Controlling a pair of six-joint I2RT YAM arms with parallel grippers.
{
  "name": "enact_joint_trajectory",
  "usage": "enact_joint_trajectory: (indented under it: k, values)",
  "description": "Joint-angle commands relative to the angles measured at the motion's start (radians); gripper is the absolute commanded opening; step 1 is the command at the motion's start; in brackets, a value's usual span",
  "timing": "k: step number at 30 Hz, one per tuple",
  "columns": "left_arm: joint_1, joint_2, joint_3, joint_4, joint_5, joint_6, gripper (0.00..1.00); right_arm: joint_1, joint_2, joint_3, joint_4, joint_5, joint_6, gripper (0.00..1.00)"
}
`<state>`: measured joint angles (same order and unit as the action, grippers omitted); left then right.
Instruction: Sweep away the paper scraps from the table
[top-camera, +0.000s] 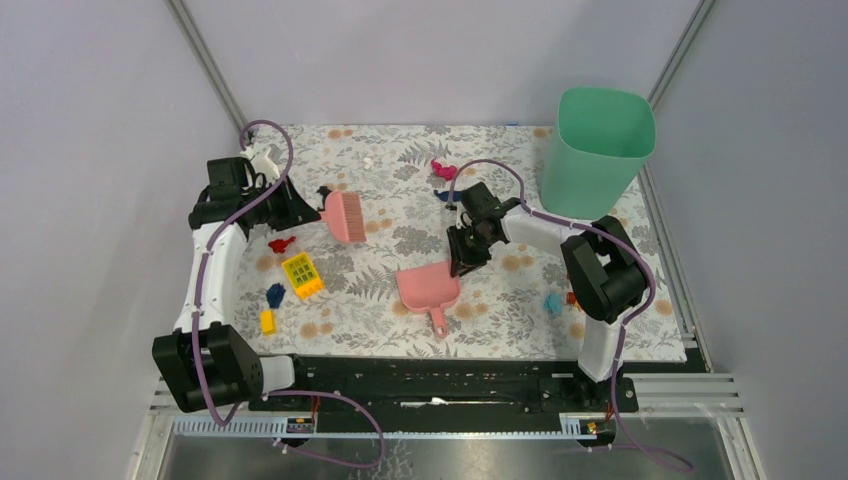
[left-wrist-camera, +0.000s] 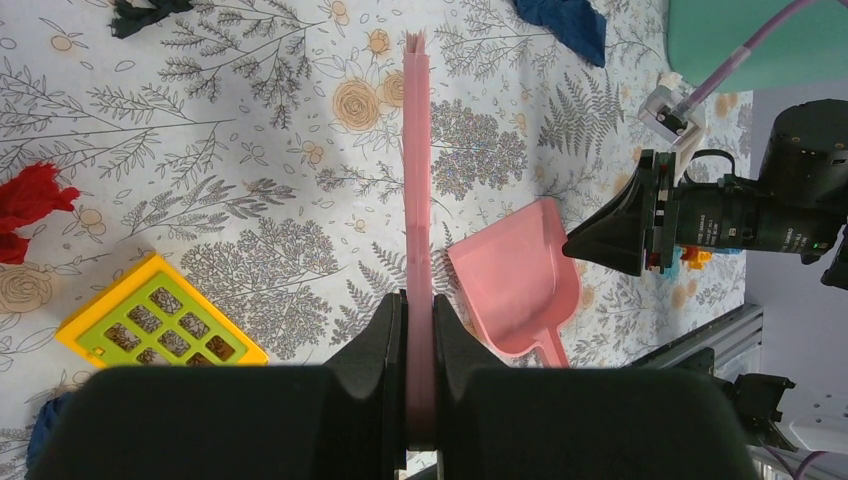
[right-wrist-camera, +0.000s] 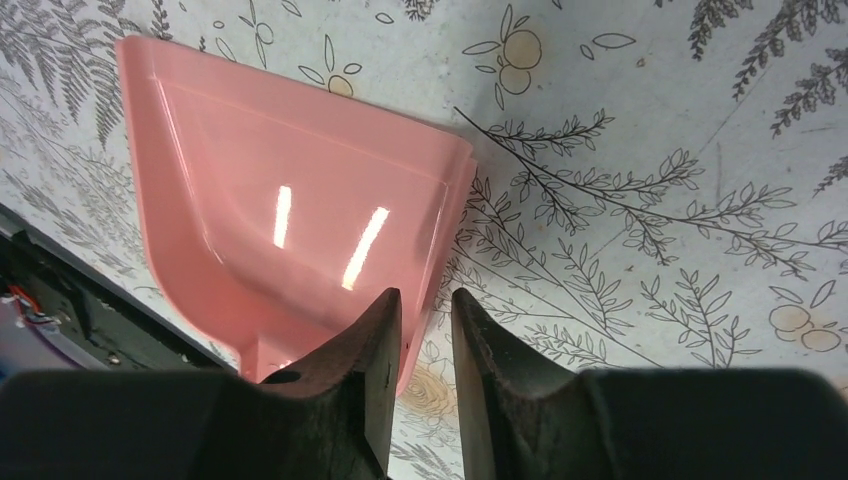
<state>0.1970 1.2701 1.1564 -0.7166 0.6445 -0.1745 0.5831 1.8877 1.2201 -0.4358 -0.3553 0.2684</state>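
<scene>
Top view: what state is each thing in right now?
left gripper, shut on the brush.
right gripper, jaws astride a side wall of the dustpan; grip unclear.
dustpan, flat on the table, empty.
bin, upright.
paper scraps, loose on the table.

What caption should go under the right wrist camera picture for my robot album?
The right gripper straddles the side wall of the pink dustpan on the leafy table.

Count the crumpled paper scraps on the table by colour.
Magenta scrap: 1
Dark blue scraps: 2
Red scrap: 1
Cyan scrap: 1
Black scrap: 1
Total: 6
A tiny white speck is too small to identify.
</scene>
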Motion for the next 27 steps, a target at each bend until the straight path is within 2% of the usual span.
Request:
enact_joint_trajectory:
  k: [1, 8, 11, 17, 23, 27]
  values:
    - [0.007, 0.009, 0.029, 0.042, 0.032, -0.014, 0.0, 0.029, 0.007, 0.009, -0.017, 0.026, -0.114, 0.32]
    - [0.006, 0.018, 0.015, 0.06, 0.045, -0.027, 0.0, 0.036, -0.034, 0.023, -0.045, 0.057, -0.237, 0.28]
    - [0.006, 0.02, 0.012, 0.068, 0.053, -0.034, 0.0, 0.036, -0.052, 0.03, -0.06, 0.071, -0.305, 0.18]
    - [0.006, 0.011, 0.008, 0.07, 0.064, -0.036, 0.0, 0.034, -0.072, 0.059, -0.087, 0.133, -0.456, 0.07]
    - [0.007, 0.004, -0.002, 0.075, 0.065, -0.038, 0.0, 0.034, -0.066, 0.118, -0.088, 0.171, -0.55, 0.0]
    - [0.007, 0.008, -0.003, 0.076, 0.074, -0.042, 0.0, 0.032, -0.026, 0.163, -0.084, 0.206, -0.573, 0.0]
